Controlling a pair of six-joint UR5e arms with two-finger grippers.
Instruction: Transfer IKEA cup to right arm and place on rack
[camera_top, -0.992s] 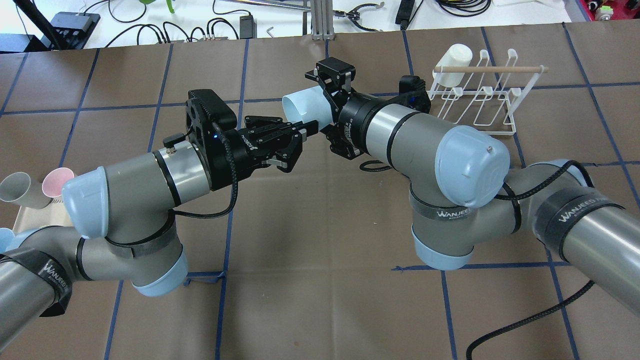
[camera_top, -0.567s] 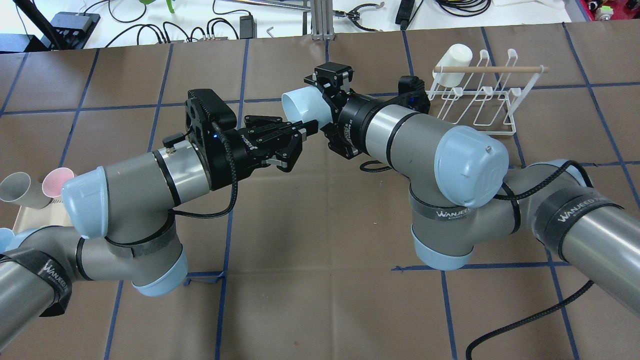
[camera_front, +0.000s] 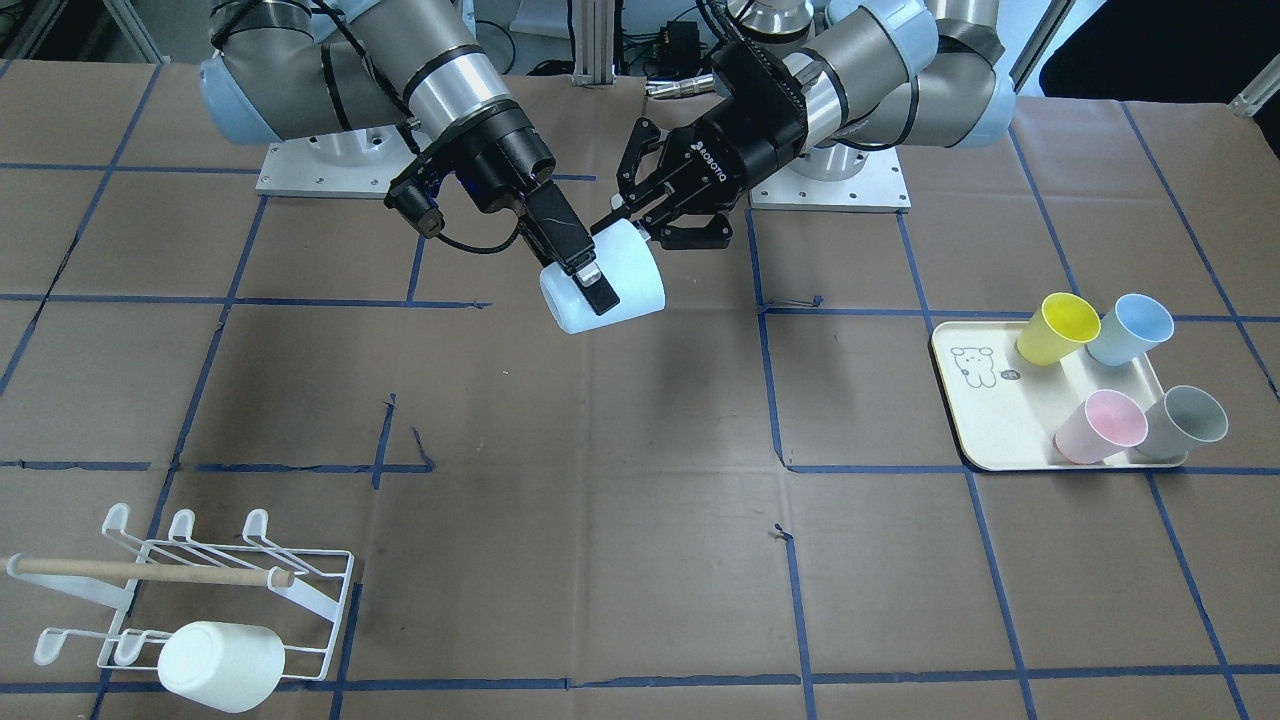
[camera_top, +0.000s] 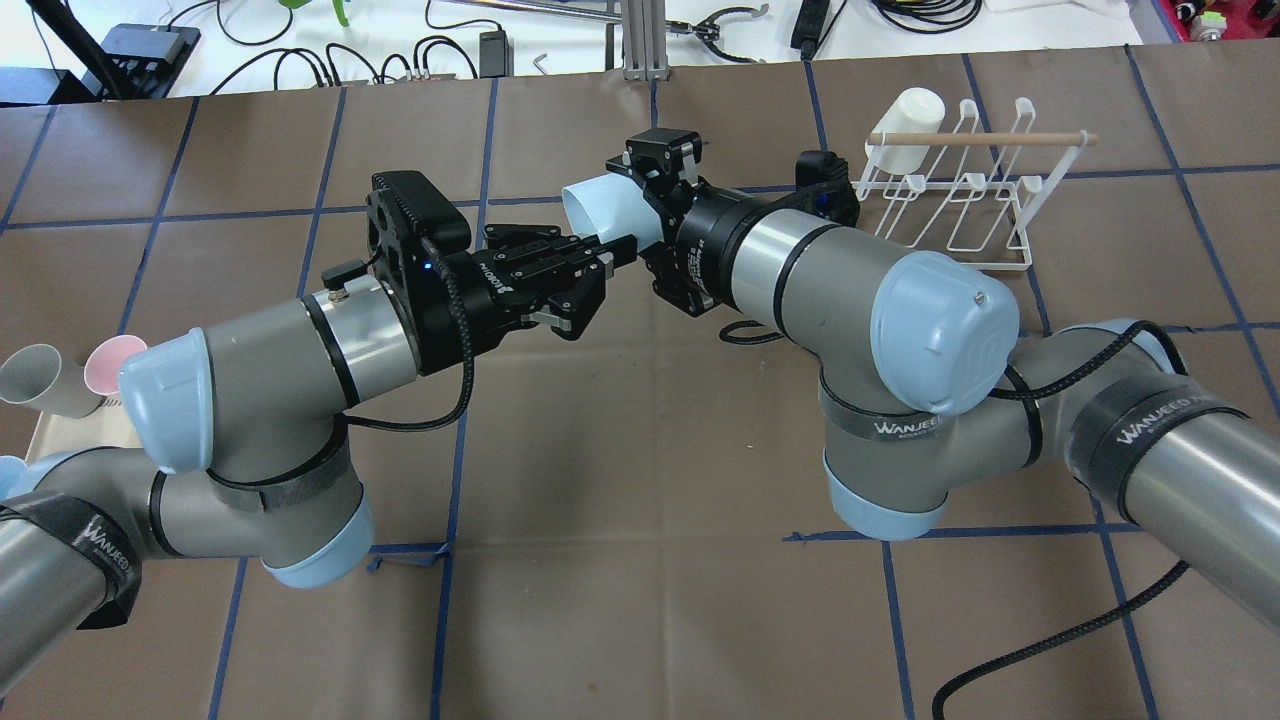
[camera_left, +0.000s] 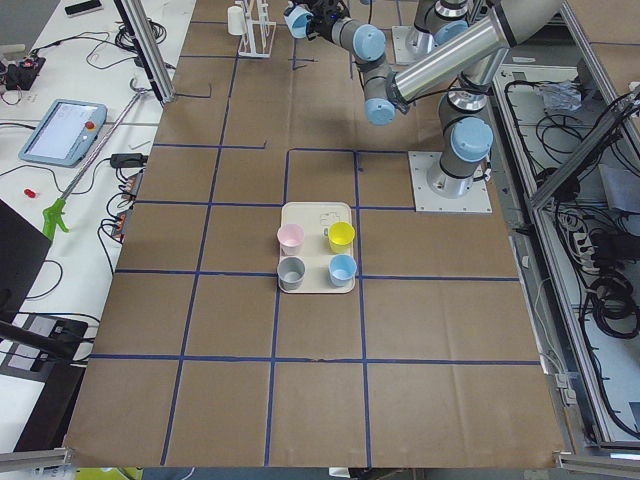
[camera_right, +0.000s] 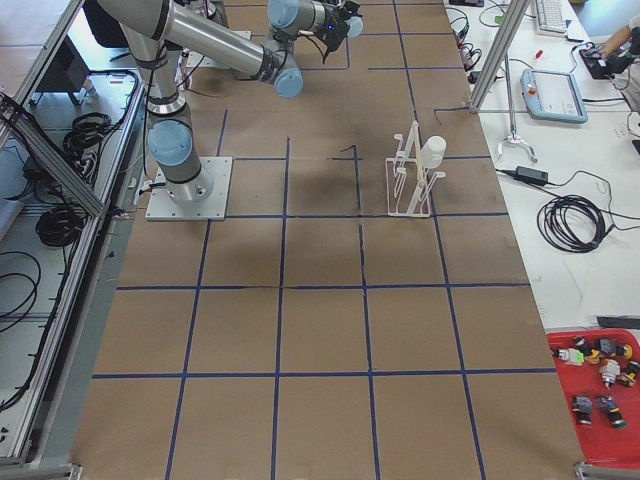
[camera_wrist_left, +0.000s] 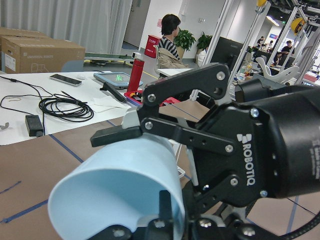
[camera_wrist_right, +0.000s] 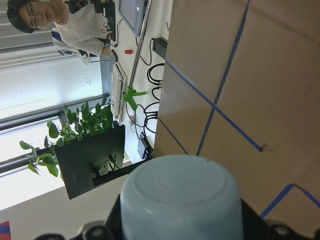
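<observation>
The pale blue cup (camera_front: 603, 277) is hanging on its side above the middle of the bench (camera_front: 640, 560), between the two arms. The right tool (camera_front: 590, 275) is clamping it across the body near the base. The left tool (camera_front: 640, 222) is sitting at the cup's rim with fingers nearly closed, one inside the mouth. The rack (camera_front: 190, 590) is standing well apart, carrying one white cup (camera_front: 220, 667).

Robotics lab: taped grid table (camera_top: 640, 620), teach pendant (camera_left: 62, 130), cable clutter (camera_right: 575, 220)
</observation>
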